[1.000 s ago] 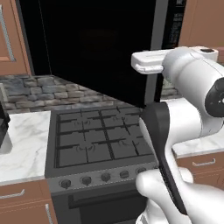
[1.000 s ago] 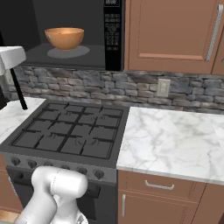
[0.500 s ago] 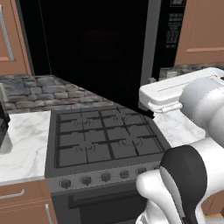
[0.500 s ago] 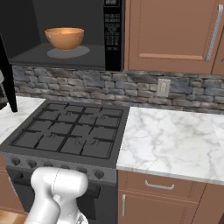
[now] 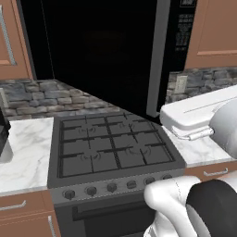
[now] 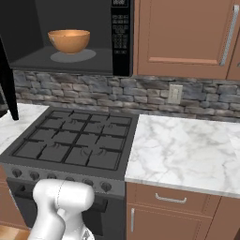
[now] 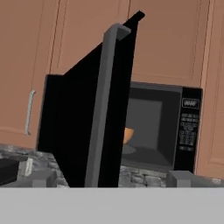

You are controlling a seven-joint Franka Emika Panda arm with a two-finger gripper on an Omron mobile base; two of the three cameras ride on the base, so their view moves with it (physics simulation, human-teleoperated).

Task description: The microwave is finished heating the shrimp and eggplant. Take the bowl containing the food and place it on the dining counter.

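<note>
Orange-brown and glossy, the round bowl (image 6: 69,40) sits on the grey turntable inside the microwave (image 6: 65,37), whose dark glass door (image 7: 94,118) hangs wide open. In the hand view a slice of the bowl (image 7: 128,135) peeks past the door's grey handle edge. I cannot make out what lies inside the bowl. The button panel (image 6: 121,28) runs down the microwave's right side.

Below is a black stove (image 6: 72,143) with a cast grate and a row of knobs, flanked by veined white marble table (image 6: 187,152) tops over brown wooden cabinets (image 6: 185,33). A rough grey stone backsplash (image 6: 89,89) lines the wall.

The end effector (image 7: 111,178) is released, its two grey tips (image 7: 43,178) spread wide and holding nothing, well apart from the bowl.

Against half a second ago, the white arm (image 5: 203,115) in the left base view has swung lower and further right; the bowl has not moved.
</note>
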